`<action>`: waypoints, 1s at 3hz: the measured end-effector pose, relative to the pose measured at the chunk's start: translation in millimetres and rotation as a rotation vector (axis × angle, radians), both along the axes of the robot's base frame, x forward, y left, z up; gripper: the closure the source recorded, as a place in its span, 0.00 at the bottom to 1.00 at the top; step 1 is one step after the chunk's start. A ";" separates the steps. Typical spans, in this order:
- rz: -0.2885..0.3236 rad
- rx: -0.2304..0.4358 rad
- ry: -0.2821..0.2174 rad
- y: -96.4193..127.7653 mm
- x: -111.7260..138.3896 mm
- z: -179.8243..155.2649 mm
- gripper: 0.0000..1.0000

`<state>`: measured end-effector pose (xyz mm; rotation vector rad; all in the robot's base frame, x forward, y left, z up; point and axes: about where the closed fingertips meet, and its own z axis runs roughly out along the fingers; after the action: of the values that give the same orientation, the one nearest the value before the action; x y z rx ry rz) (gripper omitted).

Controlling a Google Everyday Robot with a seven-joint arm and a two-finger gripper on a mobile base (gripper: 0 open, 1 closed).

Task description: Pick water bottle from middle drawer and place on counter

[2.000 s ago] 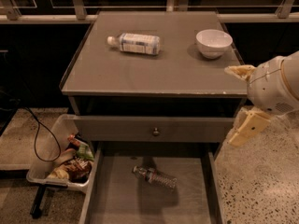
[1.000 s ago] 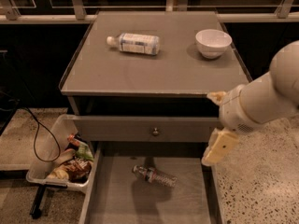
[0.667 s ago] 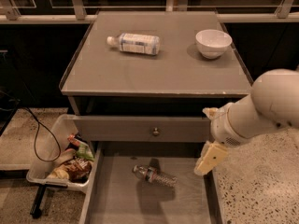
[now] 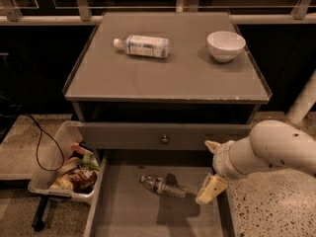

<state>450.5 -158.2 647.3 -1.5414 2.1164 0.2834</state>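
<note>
The bottle (image 4: pixel 163 185) lies flat mid-floor in the drawer (image 4: pixel 123 216), cap toward the drawer's left and base toward its right wall, where the gripper (image 4: pixel 206 172) hovers, fingers spread and holding nothing.

Two bottles are counted: one water bottle (image 4: pixel 163 186) in the middle drawer (image 4: pixel 128 216), near, and one white-labelled bottle (image 4: pixel 142 46) on the counter (image 4: pixel 168 80), far left. One bowl (image 4: pixel 225 45) is seen far right. One gripper (image 4: pixel 211 168), fingers spread, is held over the drawer's right side. One bin (image 4: pixel 61 195) is seen near left.
</note>
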 end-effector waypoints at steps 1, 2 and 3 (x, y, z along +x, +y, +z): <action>-0.005 0.001 0.011 5.3 -2.3 -9.8 0.00; 0.005 0.040 0.008 15.4 1.2 -46.6 0.00; 0.010 0.092 0.012 24.8 8.3 -100.6 0.00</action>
<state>458.8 -133.3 546.7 -1.5012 2.0754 0.3886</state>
